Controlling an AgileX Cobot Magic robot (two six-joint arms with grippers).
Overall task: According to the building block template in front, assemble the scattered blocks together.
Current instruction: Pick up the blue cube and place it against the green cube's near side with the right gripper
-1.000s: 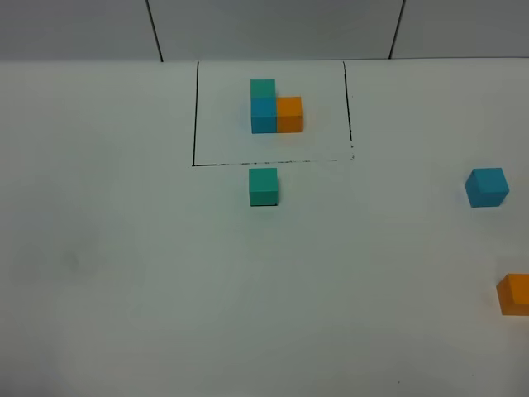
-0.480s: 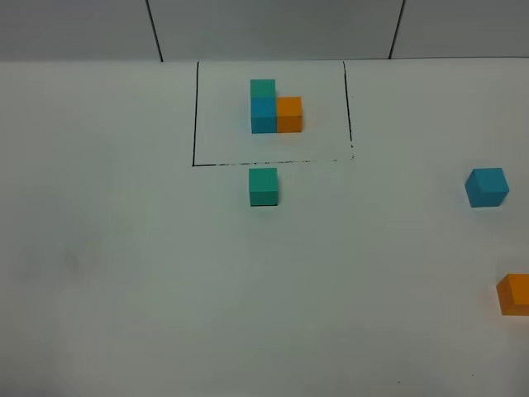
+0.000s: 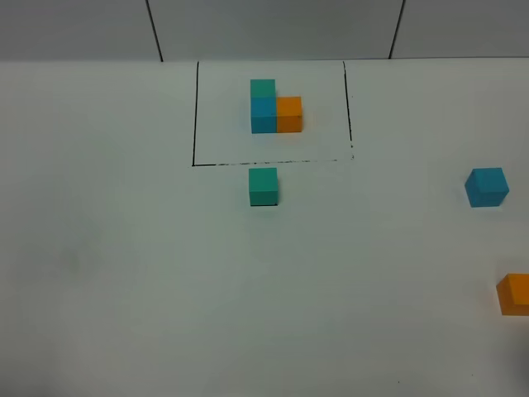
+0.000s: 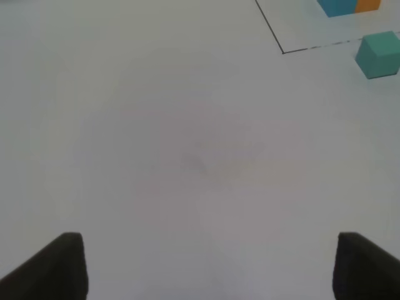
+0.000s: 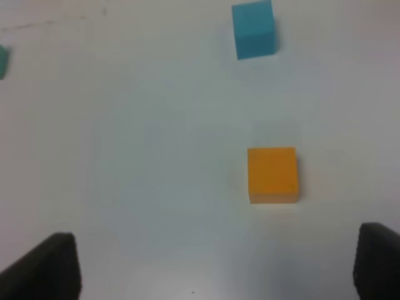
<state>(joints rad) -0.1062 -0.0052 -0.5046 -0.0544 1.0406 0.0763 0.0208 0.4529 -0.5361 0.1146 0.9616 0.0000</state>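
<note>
The building block template [image 3: 275,107] sits inside a thin black rectangle at the back: teal-green cube behind a blue one, orange to its right. A loose teal-green block [image 3: 263,186] [image 4: 379,54] lies just in front of the frame. At the right lie the loose sky-blue block [image 3: 486,187] [image 5: 253,29] and, at the right edge, the orange block [image 3: 514,294] [image 5: 272,174]. My left gripper [image 4: 203,265] is open over bare table, far from the teal block. My right gripper [image 5: 212,265] is open, with the orange block a little ahead of its fingertips. Neither arm shows in the high view.
The white table [image 3: 165,273] spreads wide at the left and front. A grey wall with two dark seams [image 3: 154,29] runs behind the table's far edge.
</note>
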